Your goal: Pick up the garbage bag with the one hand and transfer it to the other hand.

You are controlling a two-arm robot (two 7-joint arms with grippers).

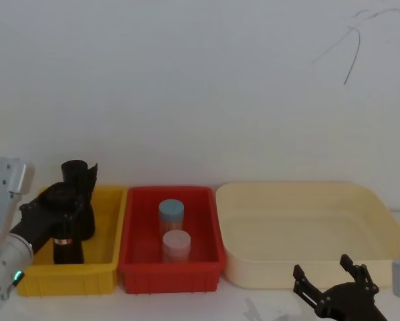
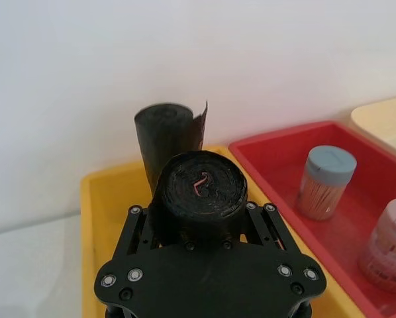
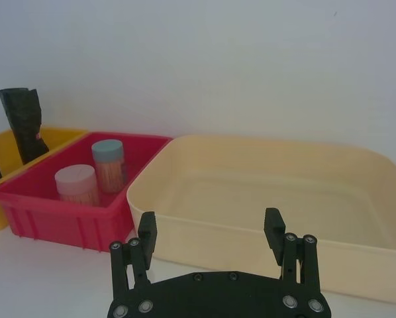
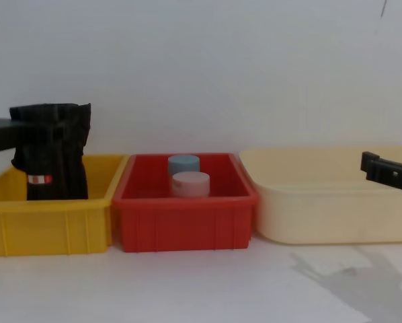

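Black on black: clamps left gripper (image 1: 65, 204) on garbage bag (image 1: 67, 251) inside yellow bin (image 1: 66, 282), holds right gripper (image 1: 324, 277) spread and empty well right of that bin, leaves lift and handover seemingly yet to do.

Red bin (image 1: 170, 275), holding blue-lidded jar (image 1: 171, 215) and pink-lidded jar (image 1: 176, 245), sits between yellow bin (image 1: 66, 281) and cream tub (image 1: 260, 271).

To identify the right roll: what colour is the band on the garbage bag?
Red and white band on the garbage bag; best in chest view.
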